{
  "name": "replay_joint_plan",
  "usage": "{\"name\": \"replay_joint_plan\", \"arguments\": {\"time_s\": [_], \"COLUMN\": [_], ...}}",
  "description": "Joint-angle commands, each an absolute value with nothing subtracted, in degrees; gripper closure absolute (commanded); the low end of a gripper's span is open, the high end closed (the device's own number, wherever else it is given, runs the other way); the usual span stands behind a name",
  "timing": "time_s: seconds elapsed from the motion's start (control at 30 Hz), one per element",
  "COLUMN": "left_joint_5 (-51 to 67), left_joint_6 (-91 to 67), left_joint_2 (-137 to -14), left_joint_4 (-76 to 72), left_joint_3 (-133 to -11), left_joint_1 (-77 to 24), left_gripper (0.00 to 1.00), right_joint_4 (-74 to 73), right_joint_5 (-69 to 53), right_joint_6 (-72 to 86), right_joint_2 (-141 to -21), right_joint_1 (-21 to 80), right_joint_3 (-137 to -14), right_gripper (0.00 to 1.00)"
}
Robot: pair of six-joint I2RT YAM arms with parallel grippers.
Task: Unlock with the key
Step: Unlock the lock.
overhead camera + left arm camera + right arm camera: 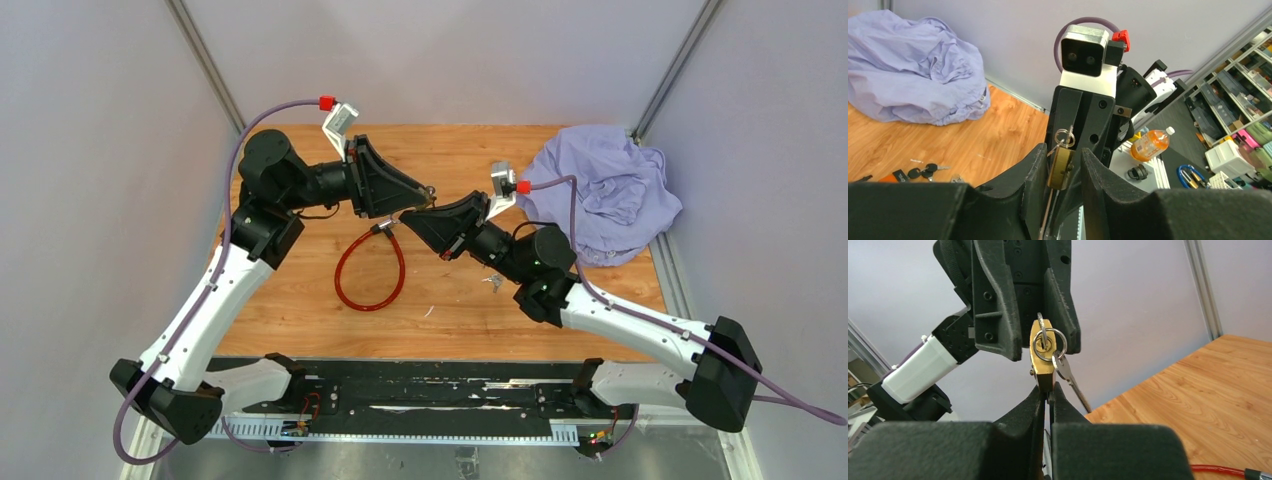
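Right wrist view alone shows right pincer pinched shut under padlock; left pincer flanks it, hold unclear.

Both arms reach inward over wooden table. Left gripper and right gripper meet tip to tip above centre. Small brass item at tips, too small to identify. Left jaws partly open, right jaws nearly shut. Red cable loop on table under tips. Small metal pieces beside right arm. Purple cloth bunched at far right corner.

You have no readable text in any view. The label on the bottle, lower right of the left wrist view, and the padlock are illegible.
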State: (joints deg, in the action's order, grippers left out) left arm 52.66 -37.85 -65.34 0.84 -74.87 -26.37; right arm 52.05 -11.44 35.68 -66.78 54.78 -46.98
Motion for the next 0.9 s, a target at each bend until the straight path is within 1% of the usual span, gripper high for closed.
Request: {"name": "replay_joint_plan", "arguments": {"time_s": [0.0,0.27,0.33,0.47,0.57,0.67,0.8,0.87], "left_joint_5": [54.7,58.5,60.0,62.5,63.8,64.6,63.9,63.2], "left_joint_6": [-35.6,-36.0,-36.4,-36.6,-36.5,-34.9,-30.5,-27.4], "left_joint_2": [-63.9,-63.6,-63.6,-63.0,-62.7,-62.6,-62.5,-62.6], "left_joint_4": [3.5,3.9,4.0,3.8,3.9,5.5,10.5,13.1], "left_joint_3": [-74.8,-74.2,-73.9,-72.9,-72.7,-73.0,-74.9,-76.1], "left_joint_1": [-26.2,-26.1,-26.1,-26.1,-26.1,-26.1,-26.1,-26.1], "left_gripper": [0.65,0.64,0.62,0.6,0.54,0.5,0.51,0.54], "right_joint_4": [51.0,49.8,49.8,50.0,50.7,51.1,51.2,51.5], "right_joint_5": [-10.8,-11.4,-11.2,-10.9,-11.1,-11.2,-11.1,-11.0], "right_joint_6": [31.5,30.9,30.9,31.0,31.7,32.1,32.3,32.4], "right_joint_2": [-65.5,-65.5,-65.4,-65.0,-65.3,-65.4,-65.2,-65.1], "right_joint_1": [56.1,56.2,56.2,56.2,56.2,56.2,56.2,56.2], "right_joint_3": [-47.6,-48.3,-48.2,-48.1,-47.9,-47.8,-47.4,-47.1], "right_gripper": [0.99,1.0,1.0,0.99,0.99,0.99,0.99,0.99]}}
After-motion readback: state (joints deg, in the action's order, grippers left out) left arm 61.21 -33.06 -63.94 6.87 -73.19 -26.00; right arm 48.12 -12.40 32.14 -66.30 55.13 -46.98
